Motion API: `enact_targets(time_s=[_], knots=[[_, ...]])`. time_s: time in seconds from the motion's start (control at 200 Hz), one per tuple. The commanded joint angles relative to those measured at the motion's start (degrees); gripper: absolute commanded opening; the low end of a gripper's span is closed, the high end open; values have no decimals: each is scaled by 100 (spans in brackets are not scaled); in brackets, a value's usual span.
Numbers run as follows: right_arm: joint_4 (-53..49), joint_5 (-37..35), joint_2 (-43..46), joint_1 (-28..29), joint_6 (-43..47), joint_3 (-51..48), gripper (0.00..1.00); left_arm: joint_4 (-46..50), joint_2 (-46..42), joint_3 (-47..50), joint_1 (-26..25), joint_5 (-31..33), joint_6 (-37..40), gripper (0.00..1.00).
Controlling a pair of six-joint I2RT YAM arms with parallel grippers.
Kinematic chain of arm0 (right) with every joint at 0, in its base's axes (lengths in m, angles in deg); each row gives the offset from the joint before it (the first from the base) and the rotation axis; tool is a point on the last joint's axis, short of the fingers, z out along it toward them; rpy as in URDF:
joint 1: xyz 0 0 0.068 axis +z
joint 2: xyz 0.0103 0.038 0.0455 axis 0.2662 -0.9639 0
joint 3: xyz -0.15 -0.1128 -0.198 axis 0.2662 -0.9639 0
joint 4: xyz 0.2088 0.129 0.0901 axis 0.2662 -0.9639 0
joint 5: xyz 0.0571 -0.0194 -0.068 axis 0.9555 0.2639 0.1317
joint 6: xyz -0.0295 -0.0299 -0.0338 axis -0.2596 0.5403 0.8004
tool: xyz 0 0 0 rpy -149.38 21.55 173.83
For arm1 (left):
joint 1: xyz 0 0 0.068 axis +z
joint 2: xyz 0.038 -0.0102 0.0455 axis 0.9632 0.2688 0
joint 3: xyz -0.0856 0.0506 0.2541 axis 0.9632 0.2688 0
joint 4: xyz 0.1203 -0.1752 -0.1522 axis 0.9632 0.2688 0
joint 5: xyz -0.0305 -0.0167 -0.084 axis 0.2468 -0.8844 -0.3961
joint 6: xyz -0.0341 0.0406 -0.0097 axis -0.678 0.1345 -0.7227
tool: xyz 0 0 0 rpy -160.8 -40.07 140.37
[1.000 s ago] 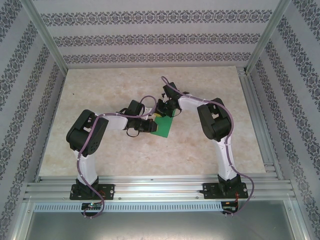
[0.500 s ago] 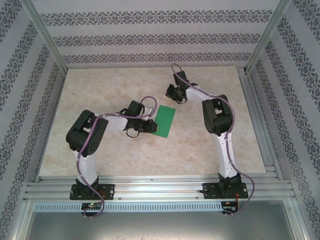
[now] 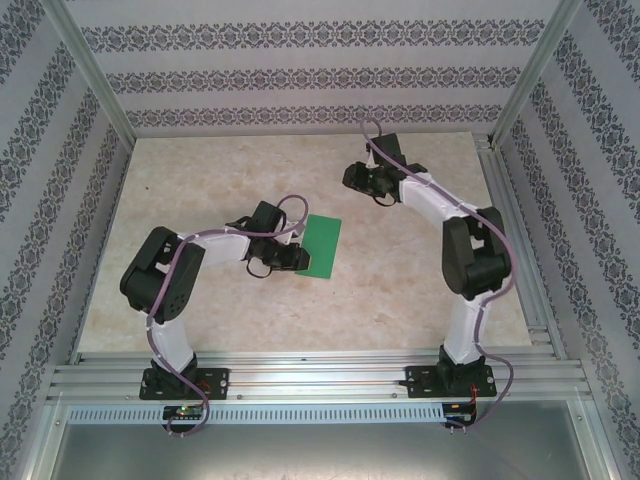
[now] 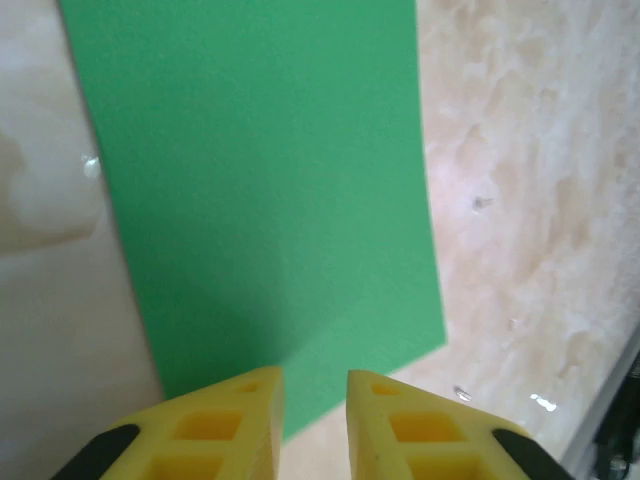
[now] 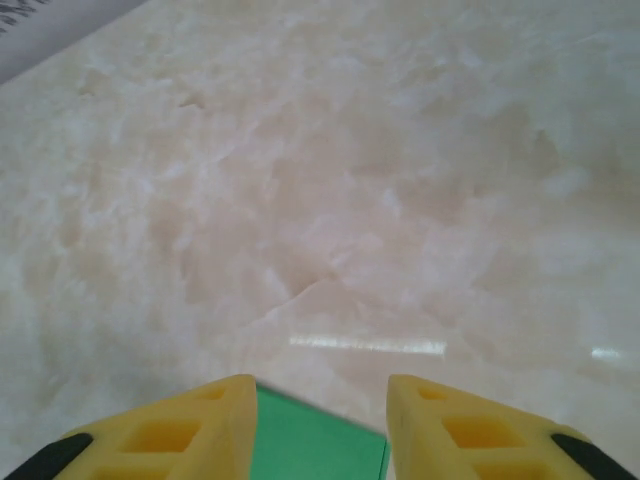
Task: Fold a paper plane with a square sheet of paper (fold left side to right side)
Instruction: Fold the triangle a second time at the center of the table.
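Top external view: the square sheet of paper [image 3: 322, 245] lies flat near the middle of the counter [image 3: 200, 180], showing as a narrow upright rectangle, so I judge the left-to-right fold is already made. It is thin and very light, limp rather than stiff, and will likely slide on the smooth counter and crease wherever it is pinched. It is best taken at an edge or corner while something presses the rest down.

The left gripper [image 3: 297, 259] sits low at the sheet's left edge, its arm bent at the elbow and reaching in from the near-left corner. In the left wrist view its yellow fingers [image 4: 235, 410] stand a narrow gap apart over the sheet's border, with nothing clamped between them.

The right arm is stretched toward the far edge, and the right gripper [image 3: 350, 180] is clear of the sheet, beyond its far end. In the right wrist view its fingers [image 5: 180, 430] stand moderately apart and empty, with a green corner showing low between them
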Motion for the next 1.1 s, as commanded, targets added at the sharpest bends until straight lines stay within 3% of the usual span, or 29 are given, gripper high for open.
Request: enact_targets(time_s=[0.0,0.125,0.285,0.444,0.589,0.849,1.093], knots=[[186,543,704,-27,224,-928,43,313,-708,-312,-63,216,-218,35],[733,1217,1074,99,-240,-1936,45,262,-1308,-210,-62,582,-382,45],[1025,1425,896,327,-764,-2374,46,252,-1572,175,-39,917,-394,58],[1244,1386,877,651,-1360,-2842,38,-532,-1691,846,-52,701,-592,59],[1634,1303,830,909,-1948,-3235,34,-863,-2030,1273,-132,1046,74,60],[1402,824,658,1136,-2039,-3095,32,-1631,-2941,1993,-149,1625,1031,65],[808,108,461,958,-1330,-2323,33,-1832,-3154,2082,-157,1844,1436,68]])
